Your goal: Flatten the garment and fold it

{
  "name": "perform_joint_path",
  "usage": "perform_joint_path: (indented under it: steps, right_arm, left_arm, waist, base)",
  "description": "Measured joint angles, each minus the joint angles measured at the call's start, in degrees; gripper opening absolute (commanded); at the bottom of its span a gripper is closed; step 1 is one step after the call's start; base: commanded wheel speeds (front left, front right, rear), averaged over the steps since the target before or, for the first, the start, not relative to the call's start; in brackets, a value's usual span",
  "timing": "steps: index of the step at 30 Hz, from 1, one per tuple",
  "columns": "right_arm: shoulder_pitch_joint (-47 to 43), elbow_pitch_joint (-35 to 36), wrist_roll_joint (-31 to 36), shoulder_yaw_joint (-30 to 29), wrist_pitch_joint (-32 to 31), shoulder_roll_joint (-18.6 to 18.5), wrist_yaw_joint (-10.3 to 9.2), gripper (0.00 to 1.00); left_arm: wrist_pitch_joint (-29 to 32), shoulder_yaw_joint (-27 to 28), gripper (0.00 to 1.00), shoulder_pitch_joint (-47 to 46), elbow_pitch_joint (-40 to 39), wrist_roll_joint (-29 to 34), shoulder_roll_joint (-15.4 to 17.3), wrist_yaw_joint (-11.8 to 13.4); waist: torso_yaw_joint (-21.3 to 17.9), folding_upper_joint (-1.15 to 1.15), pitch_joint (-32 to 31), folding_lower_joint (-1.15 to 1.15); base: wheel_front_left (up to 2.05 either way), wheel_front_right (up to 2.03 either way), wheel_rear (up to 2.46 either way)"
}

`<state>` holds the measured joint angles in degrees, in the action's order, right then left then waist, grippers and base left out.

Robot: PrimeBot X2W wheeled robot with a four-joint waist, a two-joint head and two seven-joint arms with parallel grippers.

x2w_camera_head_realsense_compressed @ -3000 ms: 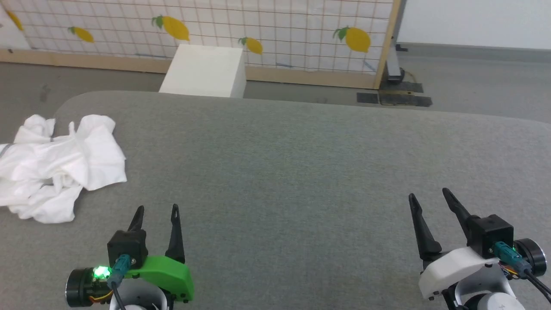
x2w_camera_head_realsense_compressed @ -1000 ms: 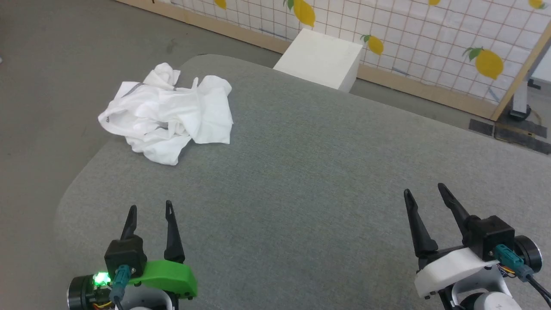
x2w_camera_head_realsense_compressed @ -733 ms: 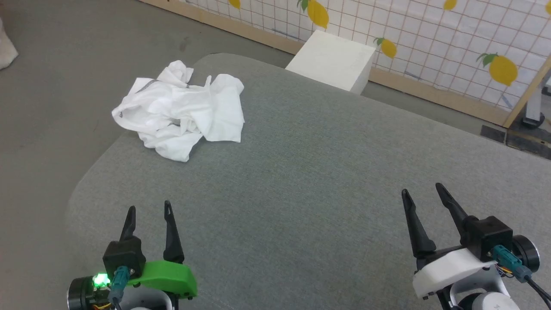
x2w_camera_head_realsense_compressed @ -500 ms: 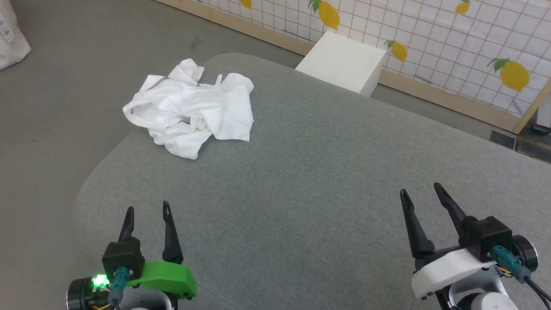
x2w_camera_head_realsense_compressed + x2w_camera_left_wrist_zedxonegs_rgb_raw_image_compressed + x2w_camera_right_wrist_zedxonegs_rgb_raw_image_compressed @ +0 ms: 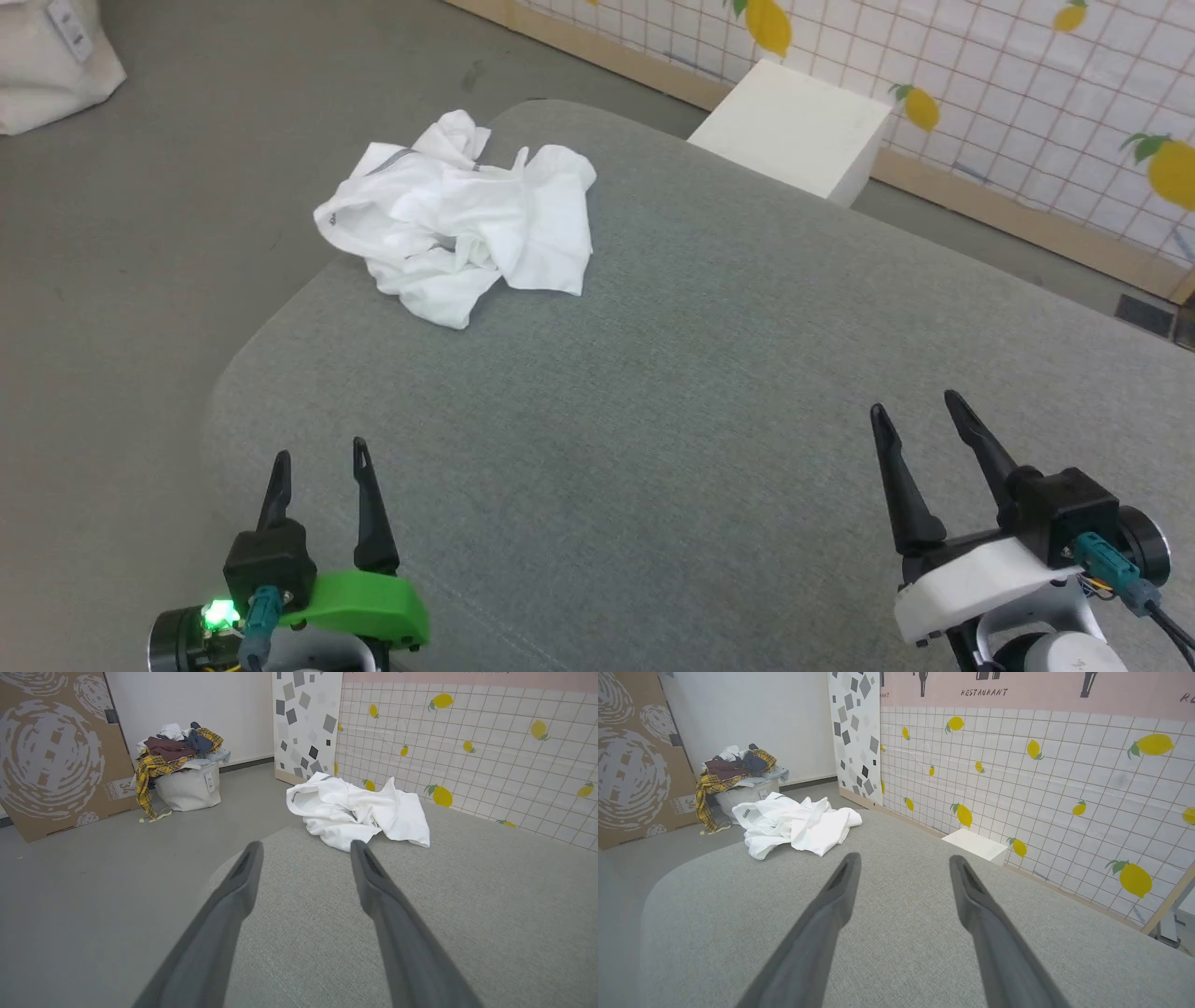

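Left tool [image 5: 320, 448] and right tool [image 5: 913, 403], fingers apart and empty, should reach far left to the crumpled white shirt [image 5: 467, 219], gripping separate edges to spread it.

Bright, even, diffuse light leaves only faint soft shadows on the grey table [image 5: 653, 392], the white garment [image 5: 467, 224] verges on overexposed, and both wrist views bow at their edges with their near fingers [image 5: 215, 933] blurred

grey table [image 5: 709, 373], crumpled white shirt [image 5: 467, 224]
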<state>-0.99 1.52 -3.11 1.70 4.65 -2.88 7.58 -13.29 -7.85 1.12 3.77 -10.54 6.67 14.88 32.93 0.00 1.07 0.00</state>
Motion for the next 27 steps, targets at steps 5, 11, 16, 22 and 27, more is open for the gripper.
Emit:
perform_joint_path:
  steps: [5, 11, 16, 22, 27]
  right_arm:
    - [0.0, 0.25, -0.08, -0.1, 0.19, 0.0, 0.0, 1.0]
    - [0.0, 0.36, -0.43, -0.09, 0.24, 0.01, 0.0, 1.0]
    - [0.0, 0.36, -0.48, -0.1, 0.26, 0.01, 0.0, 1.0]
    - [0.0, 0.4, -0.49, -0.16, 0.42, 0.01, 0.0, 1.0]
    - [0.23, 1.53, -0.12, 0.08, -0.16, 0.01, 0.0, 1.0]
  left_arm:
    - [-0.69, -0.24, 1.0, -0.01, 0.01, -1.2, 0.04, 0.93]
    - [-1.0, -0.37, 1.0, -0.01, 0.04, -1.55, 0.1, 1.32]
    - [-1.01, -0.35, 1.0, -0.01, 0.05, -1.59, 0.1, 1.34]
    - [-1.04, -0.3, 1.0, -0.02, 0.04, -1.67, 0.11, 1.65]
    - [-0.54, -0.08, 1.0, -3.2, 1.12, -3.22, 0.41, 0.49]
  waist:
    - [1.26, 0.0, 0.36, 0.0]
    - [1.75, 0.0, 0.85, 0.0]
    - [1.68, 0.0, 0.81, 0.0]
    - [1.61, 0.0, 0.86, 0.0]
    - [1.41, 0.0, 2.09, 0.0]
  base:
    - [0.0, 0.0, 0.0]
    - [0.0, 0.0, 0.0]
    - [0.0, 0.0, 0.0]
    - [0.0, 0.0, 0.0]
    - [0.0, 0.0, 0.0]
